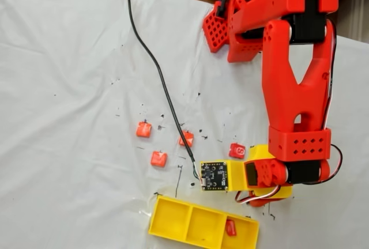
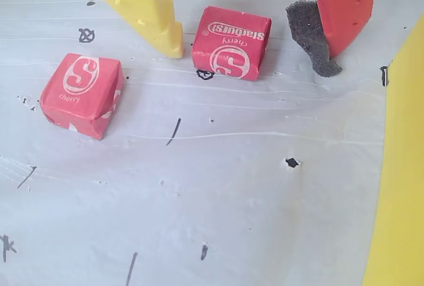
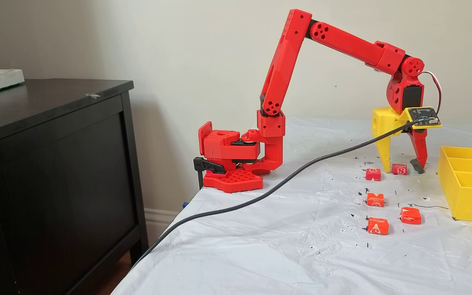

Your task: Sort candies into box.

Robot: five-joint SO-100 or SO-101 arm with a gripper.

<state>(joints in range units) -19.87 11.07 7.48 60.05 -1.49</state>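
Candies, small square red wrapped pieces: one point(image 2: 231, 42) sits on the white-covered counter point(image 2: 218, 187) between wide-spread fingers point(image 2: 169, 34), nearer the yellow one at 9 o'clock, so closing may nudge it askew, I judge.

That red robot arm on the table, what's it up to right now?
The red arm has its open gripper lowered to the white table cover, fingers straddling a cherry-red candy, not yet closed on it. A second cherry candy lies beside it, and three orange ones sit farther off. The yellow box already holds one red candy in an end compartment.
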